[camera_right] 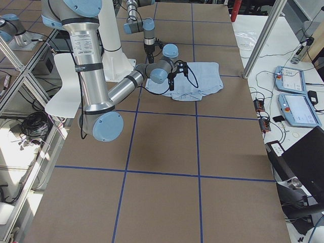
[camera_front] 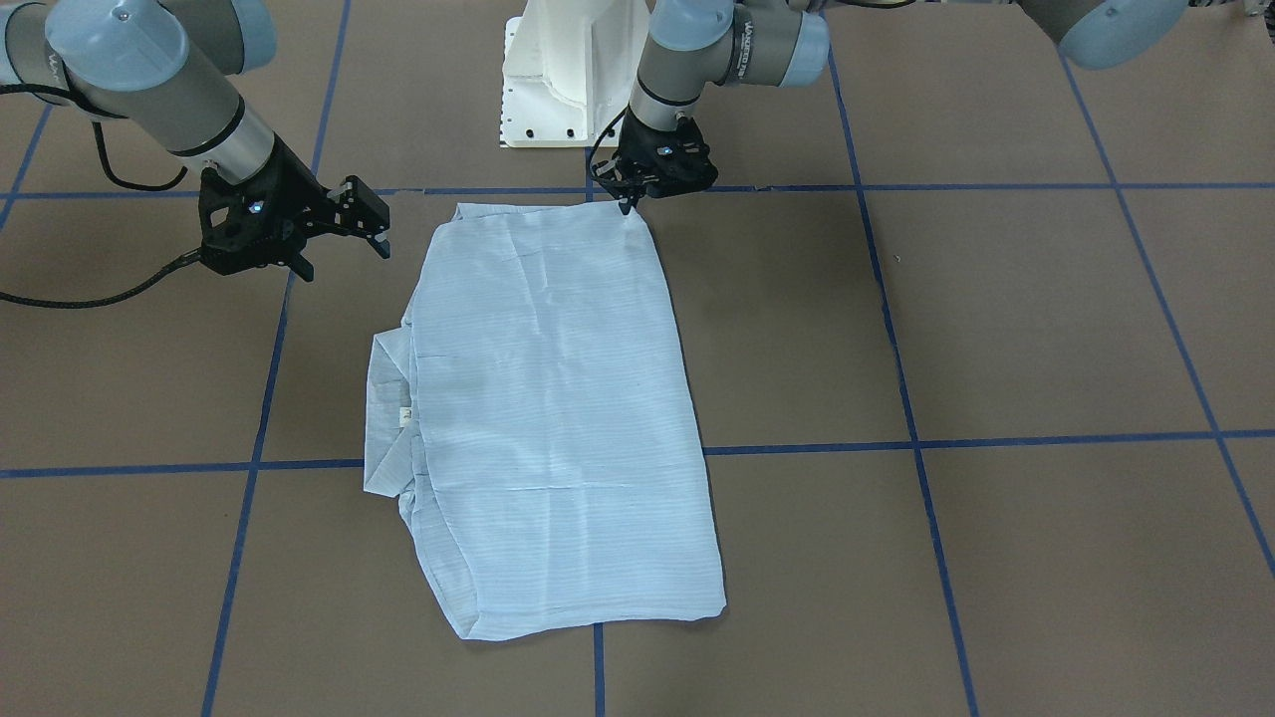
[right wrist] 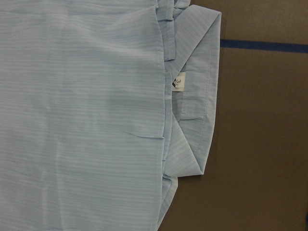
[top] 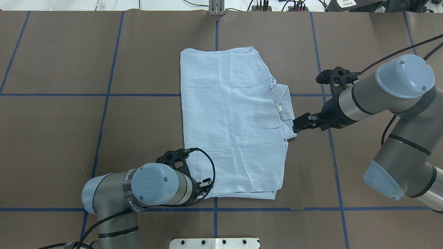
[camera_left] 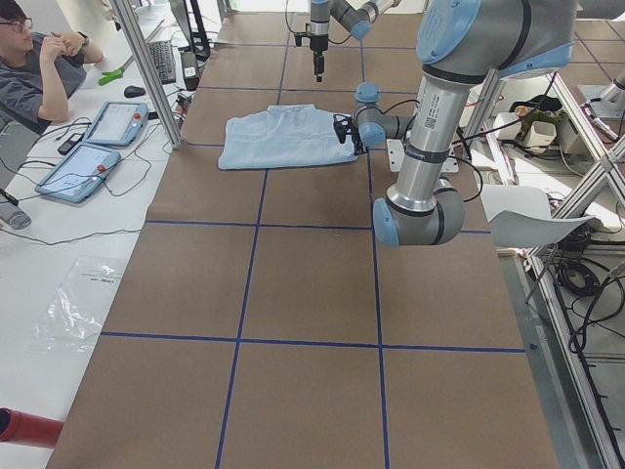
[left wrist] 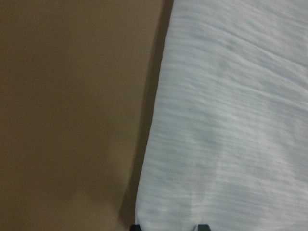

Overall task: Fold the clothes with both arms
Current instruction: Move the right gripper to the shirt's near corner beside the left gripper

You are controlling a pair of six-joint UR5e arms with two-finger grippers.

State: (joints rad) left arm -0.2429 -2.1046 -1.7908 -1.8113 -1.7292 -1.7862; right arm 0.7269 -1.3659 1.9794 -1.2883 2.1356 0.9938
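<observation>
The pale-blue shirt (camera_front: 558,398) lies folded into a long rectangle on the brown table, its collar (right wrist: 202,96) and neck label (right wrist: 179,83) sticking out on one side. My left gripper (camera_front: 628,204) is down at the shirt's corner nearest the robot base. The left wrist view shows both its fingertips (left wrist: 137,227) slightly apart, with the shirt (left wrist: 231,120) edge between them. My right gripper (top: 299,125) hovers open just beside the collar (top: 283,103), holding nothing.
The white pedestal base (camera_front: 558,70) stands just behind the shirt. Blue tape lines (camera_front: 996,438) grid the brown table. A seated person (camera_left: 39,59) and two tablets (camera_left: 88,161) are beyond the table's far edge, behind an aluminium post (camera_left: 146,68).
</observation>
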